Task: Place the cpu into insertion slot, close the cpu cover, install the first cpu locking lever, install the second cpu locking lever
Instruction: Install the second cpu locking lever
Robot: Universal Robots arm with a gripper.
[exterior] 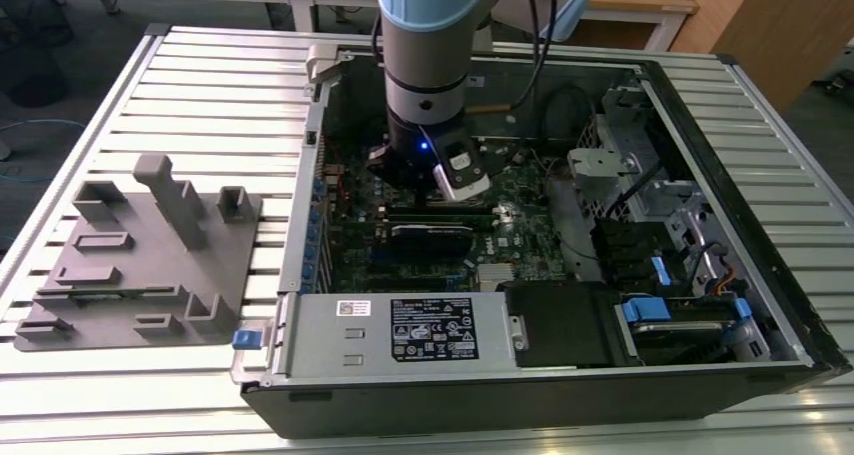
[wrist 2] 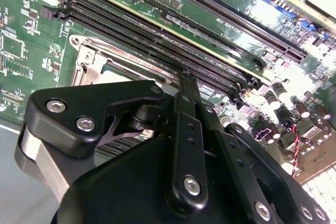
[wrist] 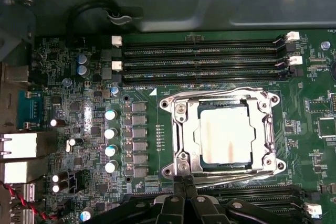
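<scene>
With the cpu (wrist: 224,134) seated in the insertion slot (wrist: 181,167) and the cpu cover (wrist: 265,129) down over it, the claw (wrist: 184,182), fingertips together, sits at the socket's edge on a thin locking lever (wrist: 231,178), which likely wants steady downward pressure to latch.
</scene>
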